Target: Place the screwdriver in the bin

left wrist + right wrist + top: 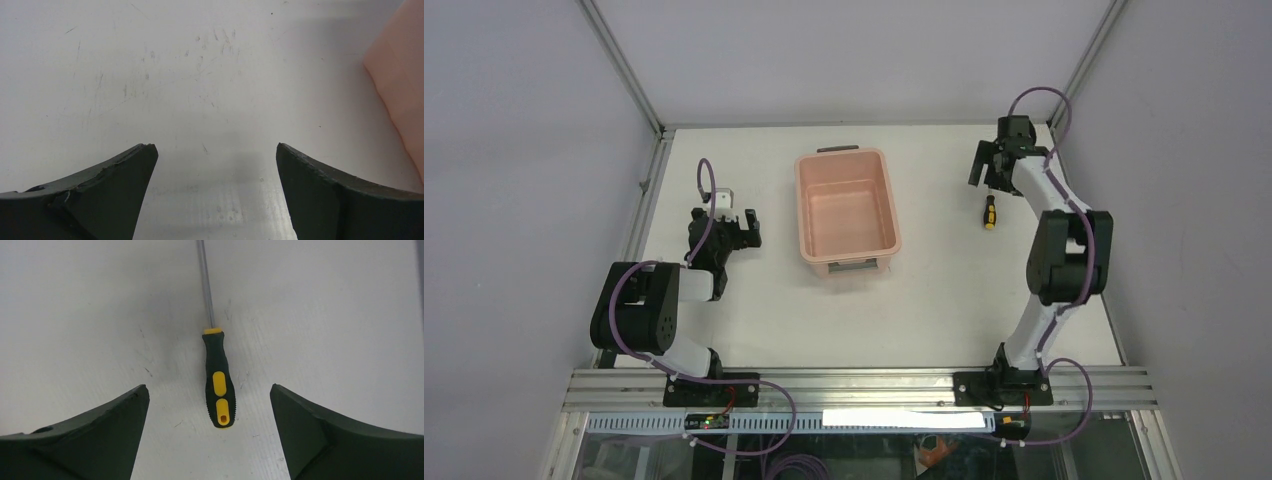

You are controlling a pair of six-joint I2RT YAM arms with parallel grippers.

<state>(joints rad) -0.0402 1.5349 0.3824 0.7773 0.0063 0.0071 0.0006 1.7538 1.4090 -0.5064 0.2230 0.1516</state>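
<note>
Screwdriver (pixel 218 385) laid flat on the desk (pixel 944 300), right of the bin (pixel 847 215) and outside it.

The black-and-yellow handle is framed between the fingers of the right claw (pixel 209 387), which are spread wide with nothing gripped and neither touching it. The thin shaft is pointed away from the wrist. The left claw (pixel 216 146) is likewise spread apart and empty, over the desk left of the bin.

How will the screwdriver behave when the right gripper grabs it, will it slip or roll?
The screwdriver looks rigid and probably light, being small beside the bin. Its handle shows ribbed edges, so it likely grips well. The rounded handle lies flat on the table and might roll if nudged off-centre.
</note>
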